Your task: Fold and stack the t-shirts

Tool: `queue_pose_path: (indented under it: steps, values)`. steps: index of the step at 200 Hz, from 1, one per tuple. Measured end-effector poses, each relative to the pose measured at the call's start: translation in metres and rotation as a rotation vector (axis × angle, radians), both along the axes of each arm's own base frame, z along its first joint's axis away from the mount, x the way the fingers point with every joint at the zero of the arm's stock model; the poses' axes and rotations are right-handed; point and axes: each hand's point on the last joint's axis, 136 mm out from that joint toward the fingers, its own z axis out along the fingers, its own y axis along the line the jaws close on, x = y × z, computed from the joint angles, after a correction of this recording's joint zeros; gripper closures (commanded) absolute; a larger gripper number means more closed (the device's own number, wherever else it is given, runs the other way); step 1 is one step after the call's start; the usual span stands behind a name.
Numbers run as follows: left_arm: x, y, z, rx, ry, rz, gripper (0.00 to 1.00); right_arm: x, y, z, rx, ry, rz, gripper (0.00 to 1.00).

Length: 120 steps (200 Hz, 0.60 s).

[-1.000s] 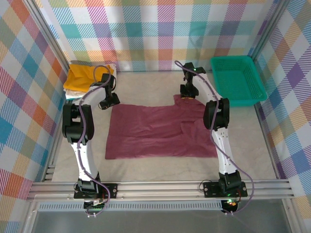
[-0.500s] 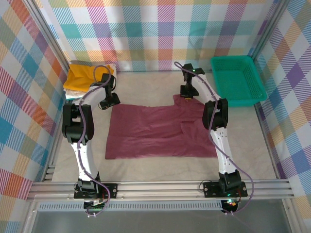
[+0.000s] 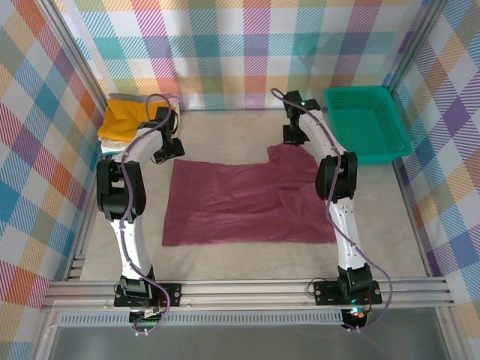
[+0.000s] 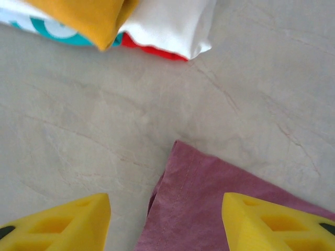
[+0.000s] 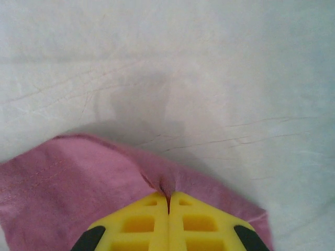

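A maroon t-shirt (image 3: 240,195) lies spread flat on the table's middle. My right gripper (image 3: 294,139) is at its far right corner, shut on a pinch of the maroon cloth (image 5: 166,184), which puckers between the yellow fingers (image 5: 141,222). My left gripper (image 3: 166,153) hovers open over the shirt's far left corner (image 4: 180,157), one yellow finger (image 4: 68,222) over the table, the other (image 4: 272,222) over the cloth. Folded mustard-yellow (image 3: 131,116) and white (image 4: 167,26) t-shirts sit stacked at the far left.
A teal mesh basket (image 3: 367,124) stands at the far right. Checkered walls and metal rails enclose the table. Bare cream table cloth (image 3: 225,131) lies between the stack and the basket.
My right gripper closed on the shirt's far right corner and lifted slightly toward the back. The left gripper shifted a little farther back, staying open.
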Motion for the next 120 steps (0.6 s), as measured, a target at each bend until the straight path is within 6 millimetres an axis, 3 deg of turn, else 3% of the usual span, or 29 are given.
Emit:
queue_pose_path:
  steps: [29,85,120]
  values:
    - [0.009,-0.001,-0.004,0.02,0.023,-0.044,0.42,0.008,-0.003,0.02,-0.024,-0.062,0.017,1.0]
    - [0.01,-0.004,-0.035,0.023,0.12,-0.093,0.43,0.012,-0.003,0.02,-0.026,-0.078,0.023,1.0]
    - [0.018,-0.008,-0.047,0.011,0.138,-0.113,0.52,0.013,-0.003,0.02,-0.026,-0.08,0.022,1.0]
